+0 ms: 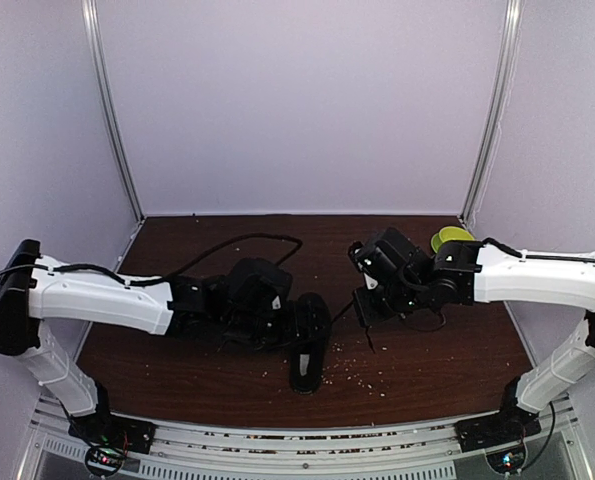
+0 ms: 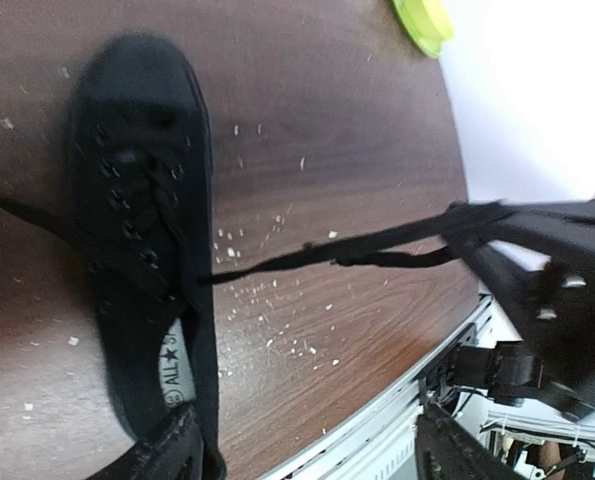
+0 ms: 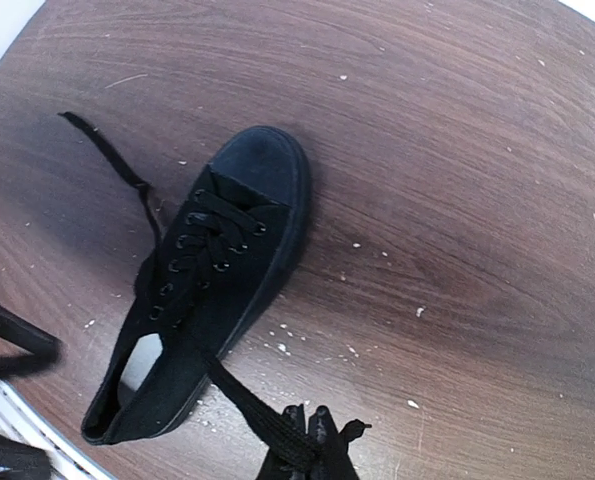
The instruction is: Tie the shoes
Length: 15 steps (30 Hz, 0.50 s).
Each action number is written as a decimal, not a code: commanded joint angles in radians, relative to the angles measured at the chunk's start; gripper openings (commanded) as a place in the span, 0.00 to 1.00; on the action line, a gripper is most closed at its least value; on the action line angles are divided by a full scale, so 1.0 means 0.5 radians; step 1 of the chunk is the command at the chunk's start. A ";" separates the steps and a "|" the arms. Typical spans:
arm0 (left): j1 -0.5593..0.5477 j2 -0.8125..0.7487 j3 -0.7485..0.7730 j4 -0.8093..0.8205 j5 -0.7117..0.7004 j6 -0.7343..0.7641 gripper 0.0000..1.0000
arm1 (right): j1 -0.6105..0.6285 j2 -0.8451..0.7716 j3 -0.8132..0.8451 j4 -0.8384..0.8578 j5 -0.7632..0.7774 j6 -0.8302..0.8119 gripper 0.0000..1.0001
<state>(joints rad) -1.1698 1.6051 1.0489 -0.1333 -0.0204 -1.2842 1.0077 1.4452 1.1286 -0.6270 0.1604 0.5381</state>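
- Well, I see the black sneaker (image 1: 310, 345) standing upright on its sole on the brown table (image 1: 177, 230). It is near the front edge and between my two arms, heel toward the bases and toe pointing away.
- Its pale insole (image 2: 175, 365) shows at the heel opening. The lacing is threaded through the eyelets and untied.
- My right gripper (image 3: 307, 438) has its jaws pinched tight on one lace (image 2: 327, 250), the fingertips meeting around the flat black strand.
- That lace runs taut from the sneaker's right side, low over the table, across to the right gripper, which sits just to the right of the sneaker in the top view.
- The other lace end (image 3: 107, 150) lies slack on the wood on the sneaker's left side, trailing out to the side.
- My left gripper (image 2: 307, 455) hovers above the heel end with its jaws spread wide and nothing between them. I cannot tell whether its left finger (image 2: 167, 450) touches the heel.
- A green bowl (image 1: 452, 238) sits toward the back right, by the right arm, well apart from the sneaker.
- Pale crumbs (image 2: 267, 300) are scattered over the table on the sneaker's right side, under the taut lace.
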 commanded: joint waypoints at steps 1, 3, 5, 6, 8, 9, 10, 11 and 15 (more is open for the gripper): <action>0.134 -0.311 -0.131 -0.081 -0.103 0.333 0.77 | 0.000 -0.119 -0.117 -0.125 0.168 0.151 0.00; 0.250 -0.411 -0.196 -0.144 -0.030 0.445 0.78 | 0.000 -0.165 -0.252 -0.077 0.166 0.219 0.00; 0.365 -0.503 -0.252 -0.228 -0.012 0.542 0.78 | -0.005 -0.196 -0.377 0.003 0.132 0.278 0.00; 0.417 -0.557 -0.287 -0.251 -0.029 0.604 0.79 | -0.005 -0.211 -0.432 0.048 0.111 0.306 0.00; 0.524 -0.691 -0.345 -0.303 -0.112 0.744 0.84 | -0.007 -0.212 -0.498 0.123 0.060 0.355 0.06; 0.595 -0.739 -0.367 -0.332 -0.134 0.792 0.86 | -0.006 -0.212 -0.500 0.121 0.045 0.373 0.15; 0.677 -0.788 -0.392 -0.351 -0.123 0.828 0.87 | -0.005 -0.214 -0.488 0.107 0.047 0.384 0.26; 0.814 -0.838 -0.420 -0.356 -0.086 0.860 0.88 | -0.003 -0.219 -0.458 0.091 0.048 0.368 0.40; 1.212 -0.993 -0.523 -0.320 0.141 1.009 0.91 | 0.020 -0.218 -0.234 0.028 0.124 0.208 0.69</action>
<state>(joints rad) -0.7139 1.1725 0.8238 -0.2935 -0.0315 -0.9096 1.0088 1.3537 0.9024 -0.6197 0.1799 0.6830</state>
